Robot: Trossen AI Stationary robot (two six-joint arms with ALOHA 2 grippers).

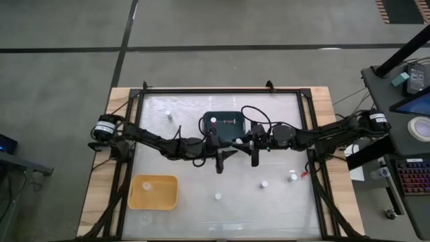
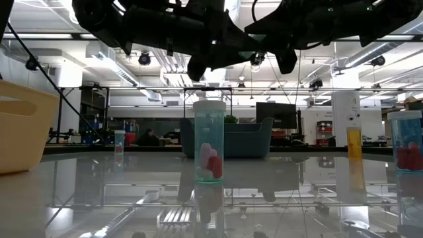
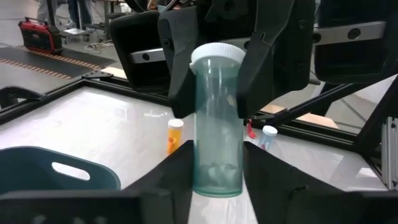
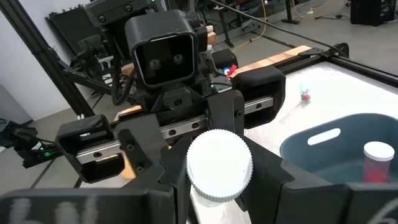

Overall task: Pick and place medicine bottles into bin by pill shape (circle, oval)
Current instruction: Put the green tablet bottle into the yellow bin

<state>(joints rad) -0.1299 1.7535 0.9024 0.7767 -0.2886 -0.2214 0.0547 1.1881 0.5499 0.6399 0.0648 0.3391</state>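
A clear teal medicine bottle (image 3: 217, 124) with a white cap (image 4: 219, 165) and a few pills at its bottom hangs above the table's middle, between my two grippers (image 1: 238, 142). My left gripper (image 3: 217, 171) comes from the table's left and is shut on the bottle's bottom end. My right gripper (image 4: 219, 183) comes from the right and closes on the cap end; it also shows in the left wrist view (image 3: 214, 81). Both are beside the dark bin (image 1: 222, 125), which holds a white-capped bottle (image 1: 213, 120). My left gripper pinches the bottle's bottom end (image 3: 214, 180) between its two fingers, coming level from the table's left and lying along the bottle. The bottle is clear of the table, cap pointing toward the right arm. My right gripper pinches the bottle just under the cap (image 3: 217, 78), one finger (image 3: 183, 87) on each side. It comes level from the table's right, along the bottle. The cap faces its wrist camera.
A yellow bin (image 1: 154, 192) at the near left holds a bottle. Loose bottles stand on the table at the far left (image 1: 168, 114), near middle (image 1: 218, 196) and near right (image 1: 264, 183) (image 1: 293, 177). The low view shows a bottle with pink pills (image 2: 209, 142).
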